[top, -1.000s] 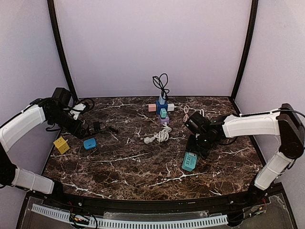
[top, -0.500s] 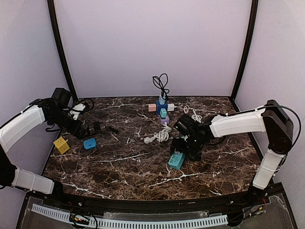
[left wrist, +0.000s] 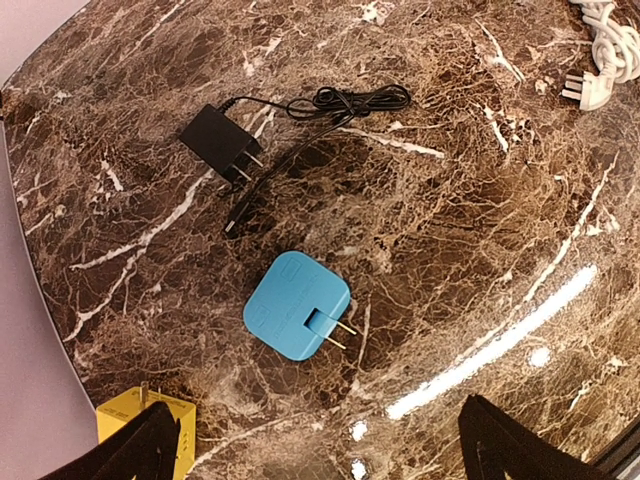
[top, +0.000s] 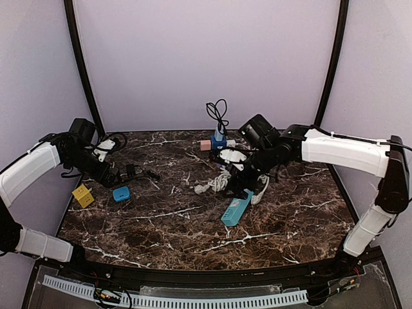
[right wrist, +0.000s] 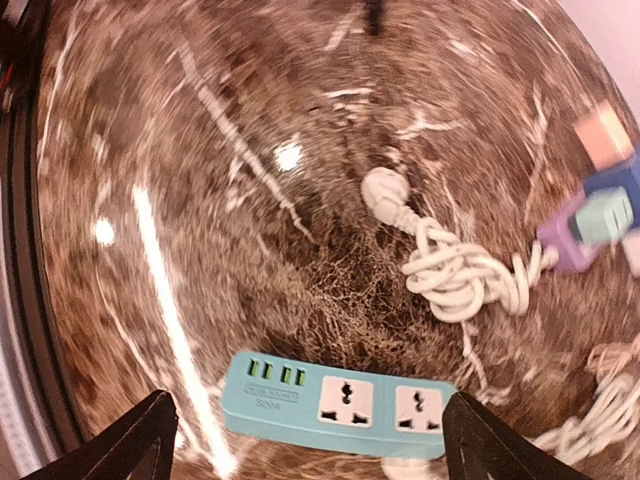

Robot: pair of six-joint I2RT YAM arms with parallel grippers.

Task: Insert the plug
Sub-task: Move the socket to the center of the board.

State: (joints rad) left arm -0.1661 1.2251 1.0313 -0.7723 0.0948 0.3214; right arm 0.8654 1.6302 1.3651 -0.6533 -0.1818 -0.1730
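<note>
A blue square plug [left wrist: 297,305] with two brass prongs lies flat on the marble, also visible from above [top: 121,193]. My left gripper [left wrist: 320,452] hovers just near of it, open, with nothing between the fingers; in the top view the left gripper [top: 111,175] is at the table's left. A teal power strip [right wrist: 340,392] with two sockets and USB ports lies face up on the table [top: 235,210]. My right gripper [right wrist: 310,442] stands open above it, not touching; from above the right gripper [top: 243,183] sits just behind the strip.
A black adapter [left wrist: 213,140] with a thin cable lies beyond the blue plug, a yellow cube [left wrist: 145,425] to its near left. A coiled white cord [right wrist: 460,270] lies behind the strip. A cluster of coloured adapters [top: 219,145] stands at the back centre.
The right gripper carried the teal strip leftwards, opened and let it go, then rose and pulled back toward the far side. The left arm has not moved.
</note>
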